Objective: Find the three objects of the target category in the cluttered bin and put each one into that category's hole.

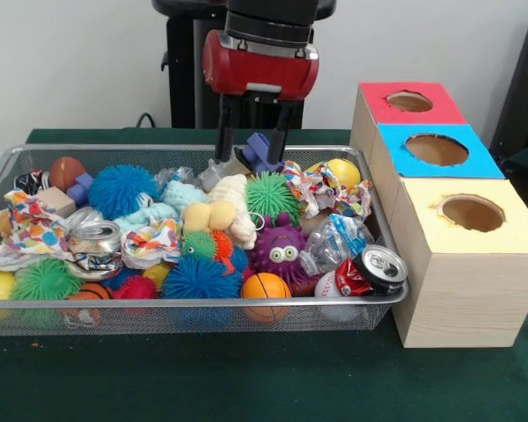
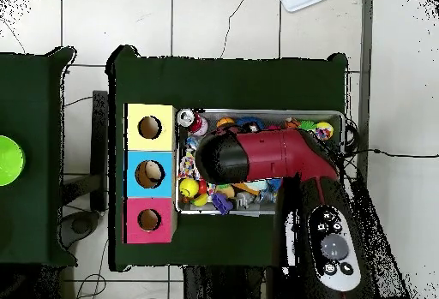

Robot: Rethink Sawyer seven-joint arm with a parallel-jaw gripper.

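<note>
The wire-mesh bin (image 1: 202, 303) is full of toys. My gripper (image 1: 248, 160) hangs low over the middle of the bin, open, with its fingers (image 1: 225, 132) spread wide. A blue block (image 1: 260, 151) lies behind and below them. A wrinkly see-through bottle (image 1: 334, 242) with a bluish label lies at the bin's right, clear of the gripper. Another clear crumpled piece (image 1: 213, 172) sits behind and below my right fingertip. The red-topped hole (image 1: 409, 101) is at the far end of the wooden box, and it shows in the overhead view (image 2: 149, 219) too. In the overhead view my arm (image 2: 257, 157) hides the gripper.
Blue-topped hole (image 1: 436, 149) and yellow-topped hole (image 1: 471, 213) lie nearer the camera on the same box. Silver cans (image 1: 97, 237) (image 1: 383, 268), polka-dot paper wads (image 1: 26, 229), spiky balls (image 1: 119, 189) and a purple monster toy (image 1: 280, 251) crowd the bin. Its rim shows overhead (image 2: 257, 112).
</note>
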